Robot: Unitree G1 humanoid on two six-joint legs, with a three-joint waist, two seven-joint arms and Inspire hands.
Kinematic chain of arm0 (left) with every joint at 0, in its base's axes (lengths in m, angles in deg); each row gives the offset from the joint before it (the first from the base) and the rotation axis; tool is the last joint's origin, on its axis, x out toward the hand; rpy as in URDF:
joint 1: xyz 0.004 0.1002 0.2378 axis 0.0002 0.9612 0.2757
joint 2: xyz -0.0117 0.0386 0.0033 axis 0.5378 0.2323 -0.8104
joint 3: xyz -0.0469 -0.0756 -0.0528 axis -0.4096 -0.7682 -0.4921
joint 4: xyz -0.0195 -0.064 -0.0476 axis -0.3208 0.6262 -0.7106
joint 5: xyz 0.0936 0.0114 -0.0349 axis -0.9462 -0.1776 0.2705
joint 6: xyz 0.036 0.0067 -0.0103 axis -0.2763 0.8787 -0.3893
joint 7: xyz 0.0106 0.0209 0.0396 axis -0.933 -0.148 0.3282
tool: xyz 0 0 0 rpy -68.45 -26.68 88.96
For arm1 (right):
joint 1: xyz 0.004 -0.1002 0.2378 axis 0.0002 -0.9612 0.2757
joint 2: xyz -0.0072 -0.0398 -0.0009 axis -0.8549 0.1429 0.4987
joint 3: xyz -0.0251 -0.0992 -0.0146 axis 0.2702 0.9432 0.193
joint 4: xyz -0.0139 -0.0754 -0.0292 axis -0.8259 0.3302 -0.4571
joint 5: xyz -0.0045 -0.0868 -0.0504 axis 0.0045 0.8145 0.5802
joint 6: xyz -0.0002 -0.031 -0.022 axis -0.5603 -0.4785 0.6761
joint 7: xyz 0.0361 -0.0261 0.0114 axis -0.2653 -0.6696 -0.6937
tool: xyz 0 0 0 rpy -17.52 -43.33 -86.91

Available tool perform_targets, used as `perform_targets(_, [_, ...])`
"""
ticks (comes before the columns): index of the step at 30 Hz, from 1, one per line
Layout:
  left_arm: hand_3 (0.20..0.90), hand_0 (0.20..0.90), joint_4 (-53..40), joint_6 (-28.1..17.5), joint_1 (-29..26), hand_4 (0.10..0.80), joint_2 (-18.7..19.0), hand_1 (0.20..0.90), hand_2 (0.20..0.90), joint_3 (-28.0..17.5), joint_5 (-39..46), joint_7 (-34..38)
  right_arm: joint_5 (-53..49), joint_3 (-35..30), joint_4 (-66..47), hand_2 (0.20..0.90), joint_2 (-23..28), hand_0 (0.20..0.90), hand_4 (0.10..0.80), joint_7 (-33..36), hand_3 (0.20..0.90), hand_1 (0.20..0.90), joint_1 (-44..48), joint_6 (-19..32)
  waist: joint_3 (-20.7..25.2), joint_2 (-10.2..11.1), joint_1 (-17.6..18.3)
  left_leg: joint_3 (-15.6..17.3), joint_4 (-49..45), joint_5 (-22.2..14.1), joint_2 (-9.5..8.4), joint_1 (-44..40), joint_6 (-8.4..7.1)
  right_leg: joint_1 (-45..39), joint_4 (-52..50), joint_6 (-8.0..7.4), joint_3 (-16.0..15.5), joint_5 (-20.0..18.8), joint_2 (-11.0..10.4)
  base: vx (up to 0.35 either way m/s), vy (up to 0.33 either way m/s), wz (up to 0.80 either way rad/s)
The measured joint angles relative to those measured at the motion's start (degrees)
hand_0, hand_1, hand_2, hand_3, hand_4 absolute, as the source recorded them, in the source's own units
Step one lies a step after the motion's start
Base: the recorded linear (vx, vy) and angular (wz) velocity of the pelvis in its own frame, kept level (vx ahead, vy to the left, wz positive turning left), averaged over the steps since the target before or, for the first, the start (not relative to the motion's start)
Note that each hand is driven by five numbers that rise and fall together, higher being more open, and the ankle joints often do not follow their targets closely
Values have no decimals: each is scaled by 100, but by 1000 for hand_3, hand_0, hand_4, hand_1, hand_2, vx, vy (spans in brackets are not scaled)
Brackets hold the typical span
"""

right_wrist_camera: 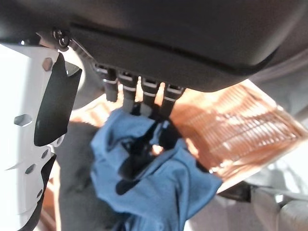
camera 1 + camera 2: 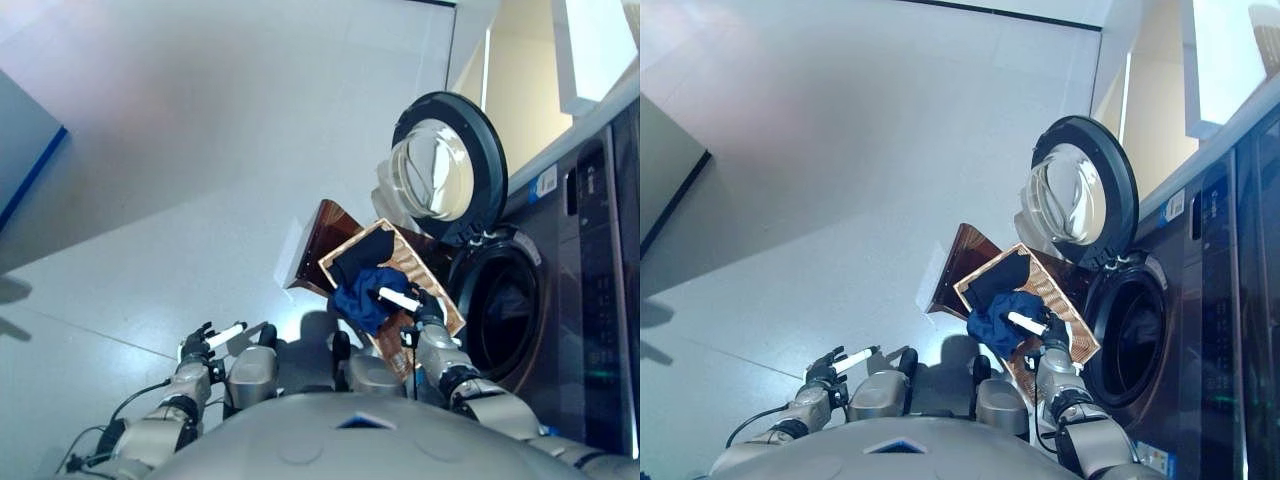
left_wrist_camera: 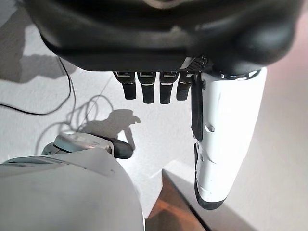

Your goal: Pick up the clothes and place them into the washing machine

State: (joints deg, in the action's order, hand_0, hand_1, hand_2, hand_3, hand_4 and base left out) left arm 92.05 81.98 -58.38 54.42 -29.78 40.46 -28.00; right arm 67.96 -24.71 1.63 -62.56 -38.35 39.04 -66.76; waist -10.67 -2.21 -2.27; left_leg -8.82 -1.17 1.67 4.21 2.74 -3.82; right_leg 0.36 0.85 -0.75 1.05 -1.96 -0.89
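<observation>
Two garments lie in the wicker basket: a blue cloth bunched on top and a black one just behind it, both on the floor side of the washing machine. The right hand is down on the blue cloth; its wrist view shows the fingers open and resting on the folds, thumb held clear to one side, so it is not gripping the blue cloth. A hold taken there could be shallow, only a pinch of a fold. If the arm lifts toward the machine on so little fabric, the cloth could slip out and drop to the floor short of the drum opening.

The basket sits tilted, leaning just beside the machine's front, below the open door. A sideways tug might drag or tip it, spilling the black garment. Trailing cloth could also snag on the basket's rim or hang over the drum's lip.

Well away from the machine, the left hand hangs idle, fingers relaxed and holding nothing.
</observation>
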Motion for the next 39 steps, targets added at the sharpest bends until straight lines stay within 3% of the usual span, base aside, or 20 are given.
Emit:
perform_targets(1, [900,900,-2,-1,-9,800,-52,900,900,-3,0,1,0,21,-30,900,59,900,800,-7,900,900,5,-2,-10,-110,13,44,71,27,22,-36,41,21,-9,-24,51,-5,51,96,305,-80])
perform_targets(2, [900,900,-7,0,-15,800,-40,900,900,-12,25,6,15,18,-52,900,40,900,800,3,900,900,87,-10,-71,-55,-39,334,241,88,-73,-147,214,135,-50,-139,309,-32,-91,19,226,-82])
perform_targets(3, [900,900,-33,0,8,800,-7,900,900,1,32,13,51,33,-143,900,11,900,800,-2,900,900,108,-20,-74,-26,-33,531,278,114,-133,-111,312,247,-53,-197,352,-53,-194,19,226,-84])
perform_targets(4, [900,900,-73,1,-13,800,5,900,900,-10,44,19,61,47,-197,900,-14,900,800,-4,900,900,113,-21,-79,-24,-28,628,329,153,-187,-126,357,267,-33,-208,360,-73,-260,-49,132,-55])
perform_targets(6, [900,900,-191,-15,-73,800,23,900,900,-7,157,77,65,101,-201,900,-78,900,800,19,900,900,274,-73,-89,-13,-20,900,388,172,-373,-46,502,456,43,-416,479,-242,-471,-95,170,-55])
perform_targets(8, [900,900,-234,-119,-111,800,48,900,900,-10,241,108,110,195,-200,900,-139,900,800,23,900,900,483,-115,-110,-23,-47,1140,431,175,-428,80,576,652,115,-496,622,-290,-549,-33,84,-53])
perform_targets(10, [900,900,-320,-156,-150,800,96,900,900,-26,342,127,124,262,-199,900,-269,900,800,13,900,900,618,-118,-139,-27,-209,1422,532,177,-406,76,597,702,253,-556,551,-332,-627,14,42,-58])
perform_targets(11, [900,900,-372,-202,-155,800,109,900,900,-22,361,128,124,264,-198,900,-301,900,800,14,900,900,649,-122,-164,-33,-220,1410,534,179,-399,81,578,640,334,-628,498,-376,-638,5,51,-26])
perform_targets(22, [900,900,-395,-246,-296,800,76,900,900,-12,392,347,840,493,-438,900,-41,900,800,611,900,900,1119,-146,-344,-94,-216,1092,466,254,-327,701,450,1022,386,-529,128,-417,-566,-34,22,16])
perform_targets(33, [900,900,-435,-326,-541,800,14,900,900,19,576,968,1246,610,-383,900,-265,900,800,1785,900,900,2410,-376,-766,-169,-433,1179,394,280,-351,1114,463,1417,384,-492,145,-519,-584,-9,49,0])
perform_targets(39, [900,900,-568,-474,-932,800,5,900,900,419,664,1178,1241,608,60,900,-434,900,800,2169,900,900,2764,-385,-811,-206,-500,1161,349,280,-397,1180,464,1430,385,-486,92,-529,-638,-5,36,6])
